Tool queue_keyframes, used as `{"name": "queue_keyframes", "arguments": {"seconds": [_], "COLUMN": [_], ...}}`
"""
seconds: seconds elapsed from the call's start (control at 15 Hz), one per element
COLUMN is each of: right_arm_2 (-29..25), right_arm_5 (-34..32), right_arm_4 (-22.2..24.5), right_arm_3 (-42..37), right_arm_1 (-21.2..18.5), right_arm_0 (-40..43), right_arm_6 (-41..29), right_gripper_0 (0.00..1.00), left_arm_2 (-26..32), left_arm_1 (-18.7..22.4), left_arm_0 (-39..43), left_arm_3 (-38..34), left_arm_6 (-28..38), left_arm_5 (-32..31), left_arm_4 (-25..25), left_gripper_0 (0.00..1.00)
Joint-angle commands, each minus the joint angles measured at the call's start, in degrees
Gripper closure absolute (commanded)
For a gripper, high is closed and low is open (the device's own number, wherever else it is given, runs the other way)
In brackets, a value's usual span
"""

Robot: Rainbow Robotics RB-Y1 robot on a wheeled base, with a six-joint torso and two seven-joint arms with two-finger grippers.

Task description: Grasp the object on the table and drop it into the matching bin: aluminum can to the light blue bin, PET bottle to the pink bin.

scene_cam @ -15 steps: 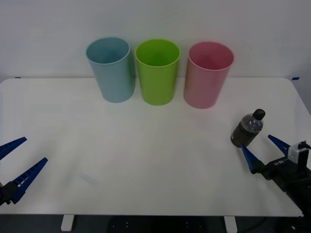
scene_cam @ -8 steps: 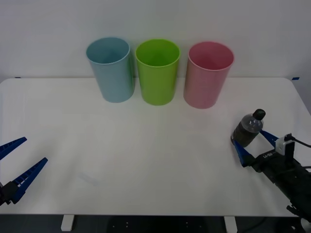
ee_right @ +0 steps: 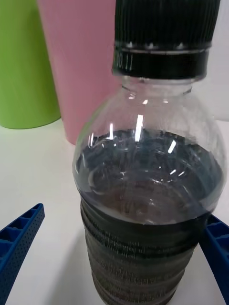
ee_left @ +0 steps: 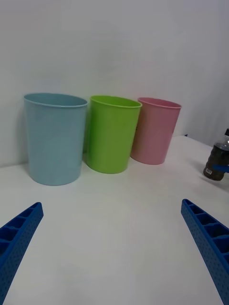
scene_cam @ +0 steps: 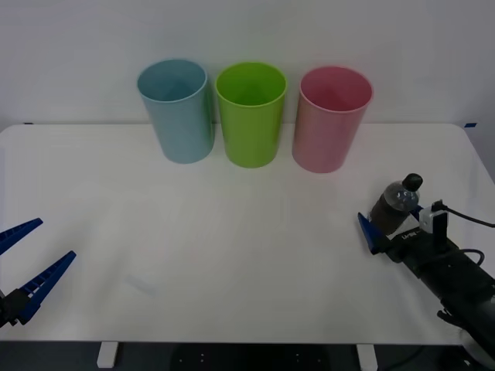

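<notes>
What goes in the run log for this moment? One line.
right gripper: open, straddling PET bottle | left gripper: open, idle | pink bin: waiting

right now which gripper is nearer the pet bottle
Right. The right gripper is open with its fingers on either side of the PET bottle at the table's right side. The left gripper sits open far away at the table's left edge.

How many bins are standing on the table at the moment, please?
3, in a row at the table's far edge: the light blue bin on the left, a lime green bin in the middle, the pink bin on the right. None looks hidden.
</notes>
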Motion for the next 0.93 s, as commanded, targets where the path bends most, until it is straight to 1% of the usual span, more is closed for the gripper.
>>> {"name": "queue_keyframes", "arguments": {"seconds": [0.07, 0.33, 0.4, 0.47, 0.53, 0.73, 0.93], "right_arm_2": [0.18, 0.18, 0.09, 0.09, 0.09, 0.09, -0.52], "right_arm_5": [0.09, 0.35, 0.35, 0.35, 0.35, 0.35, -1.41], "right_arm_4": [0.09, 0.09, 0.09, 0.0, 0.0, -0.26, -0.62], "right_arm_3": [1.4, 1.4, 1.4, 1.4, 1.32, 1.4, 1.14], "right_arm_1": [0.0, 0.0, 0.0, 0.0, 0.0, 0.0, 0.0], "right_arm_0": [-1.41, -1.41, -1.41, -1.41, -1.41, -1.41, -1.23], "right_arm_6": [0.72, 0.99, 1.08, 1.16, 1.16, 1.16, 0.72], "right_gripper_0": [0.0, 0.0, 0.14, 0.97, 1.0, 1.0, 1.0], "left_arm_2": [0.0, 0.0, 0.0, 0.0, 0.0, 0.0, 0.0], "left_arm_1": [0.0, 0.0, 0.0, 0.0, 0.0, 0.0, 0.0], "left_arm_0": [0.0, 0.0, 0.0, 0.0, 0.0, 0.0, 0.0], "left_arm_3": [0.0, 0.0, 0.0, 0.0, 0.0, 0.0, 0.0], "left_arm_6": [0.0, 0.0, 0.0, 0.0, 0.0, 0.0, 0.0], "left_arm_5": [0.0, 0.0, 0.0, 0.0, 0.0, 0.0, 0.0], "left_arm_4": [0.0, 0.0, 0.0, 0.0, 0.0, 0.0, 0.0], "left_gripper_0": [0.0, 0.0, 0.0, 0.0, 0.0, 0.0, 0.0]}}
